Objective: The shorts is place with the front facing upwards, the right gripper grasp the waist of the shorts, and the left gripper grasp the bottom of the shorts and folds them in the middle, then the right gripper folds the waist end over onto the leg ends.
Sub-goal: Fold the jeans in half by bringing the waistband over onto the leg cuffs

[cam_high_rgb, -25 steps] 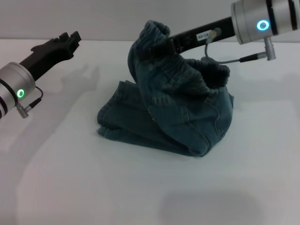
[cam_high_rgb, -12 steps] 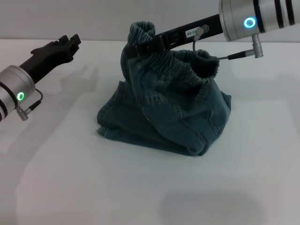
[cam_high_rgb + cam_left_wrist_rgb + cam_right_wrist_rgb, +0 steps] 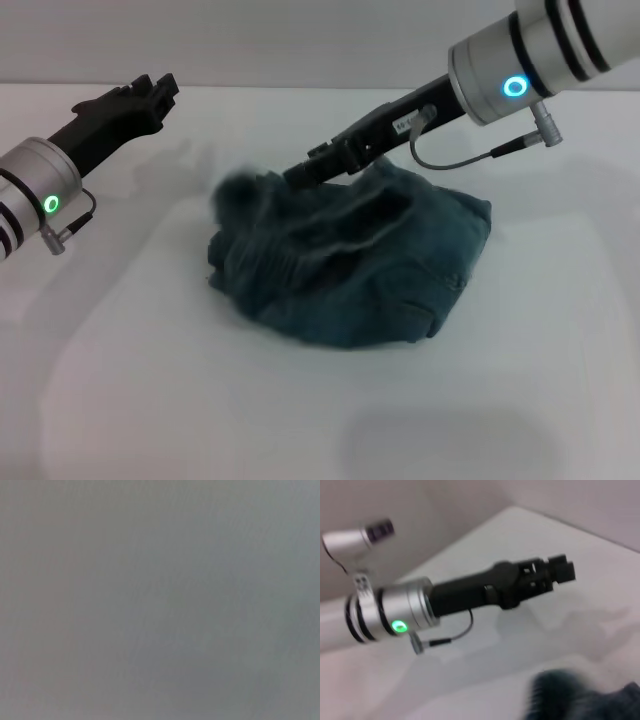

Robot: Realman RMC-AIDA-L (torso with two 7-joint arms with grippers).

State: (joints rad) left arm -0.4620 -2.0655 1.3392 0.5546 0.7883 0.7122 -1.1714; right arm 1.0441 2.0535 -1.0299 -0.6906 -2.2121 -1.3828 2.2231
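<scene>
Right pincer tips open just above shorts

Blue-green denim shorts lie crumpled in a folded heap.

You see a big white table filling most of the head view. At 12 o'clock a plain grey wall runs along the table's far edge. Soft grey shadows lie on the table at 9 o'clock and 6 o'clock. The light is gentle and even.
</scene>
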